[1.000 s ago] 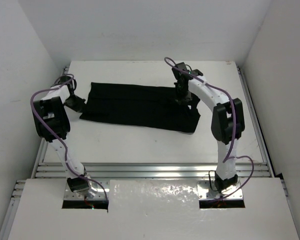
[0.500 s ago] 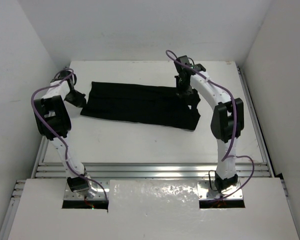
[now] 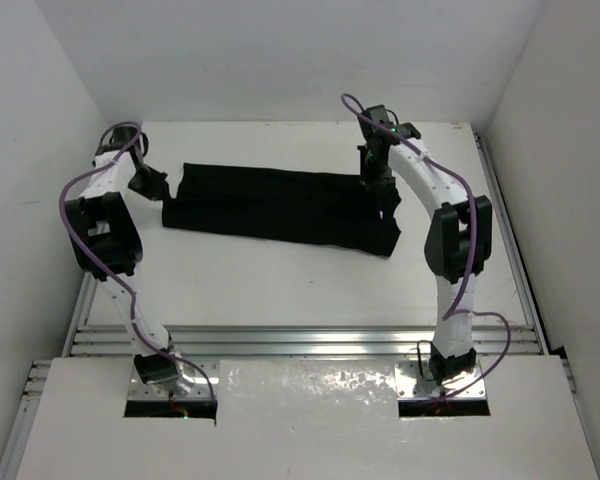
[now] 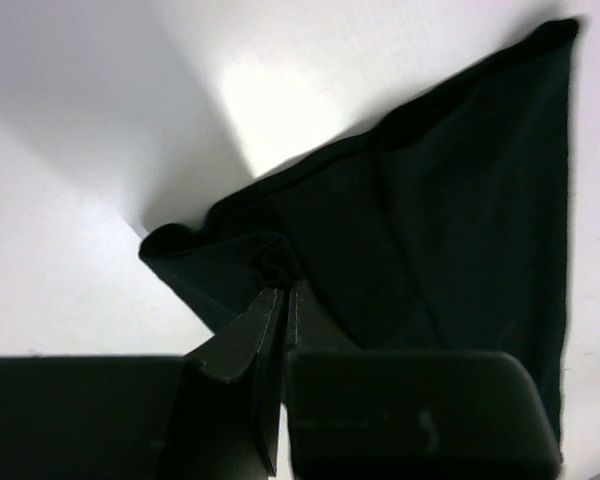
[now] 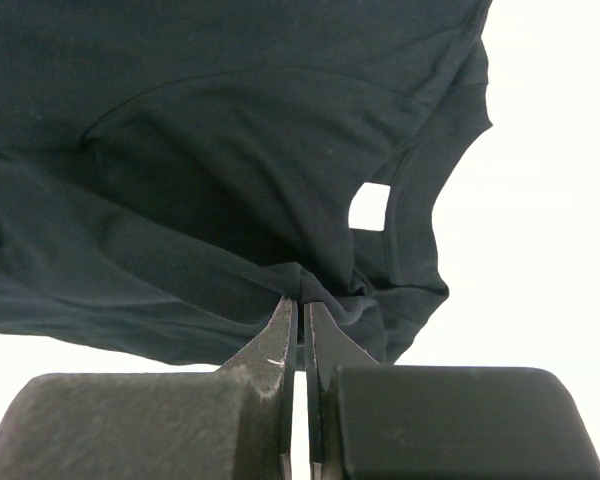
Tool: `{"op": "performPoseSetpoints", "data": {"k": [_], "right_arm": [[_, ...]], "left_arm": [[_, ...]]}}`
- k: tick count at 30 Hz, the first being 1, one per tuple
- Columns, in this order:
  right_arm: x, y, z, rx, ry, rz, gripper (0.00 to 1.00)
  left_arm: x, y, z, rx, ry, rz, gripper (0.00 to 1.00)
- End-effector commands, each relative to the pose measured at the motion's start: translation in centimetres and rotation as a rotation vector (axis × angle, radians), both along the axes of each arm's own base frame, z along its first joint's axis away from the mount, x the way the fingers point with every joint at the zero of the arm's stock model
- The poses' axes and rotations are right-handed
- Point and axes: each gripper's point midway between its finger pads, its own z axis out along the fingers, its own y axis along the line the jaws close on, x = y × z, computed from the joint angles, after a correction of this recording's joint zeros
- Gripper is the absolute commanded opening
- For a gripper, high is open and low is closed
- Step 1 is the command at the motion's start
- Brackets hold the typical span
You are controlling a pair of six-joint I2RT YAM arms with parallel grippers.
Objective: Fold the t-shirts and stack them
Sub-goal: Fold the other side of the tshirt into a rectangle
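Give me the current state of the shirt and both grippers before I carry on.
t-shirt: folded into a long strip lying across the table, pinched at both ends.
left gripper: shut on a corner of the t-shirt.
right gripper: shut on a bunched fold of the t-shirt, near the neckline.
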Motion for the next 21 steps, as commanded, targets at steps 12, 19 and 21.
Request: {"op": "performPoseSetpoints", "data": {"k": [12,19,21], "right_arm": [[3.7,-1.5,-0.4,-0.02,-0.039,0.003,0.0],[5.0,-2.3,-1.0,-0.032,-0.049,-0.007,0.0],[5.2,-2.4,-1.4,-0.027,-0.046,-0.001,0.0]], "left_arm": [[8.2,-0.9,-0.1,-0.044,-0.16,-0.113,0.0],[10.6,-2.4,-0.5,-0.034,-0.199,-0.215,0.0],[11.0,-2.6,-0.2,-0.019,-0.211,-0.223,0.0]]}}
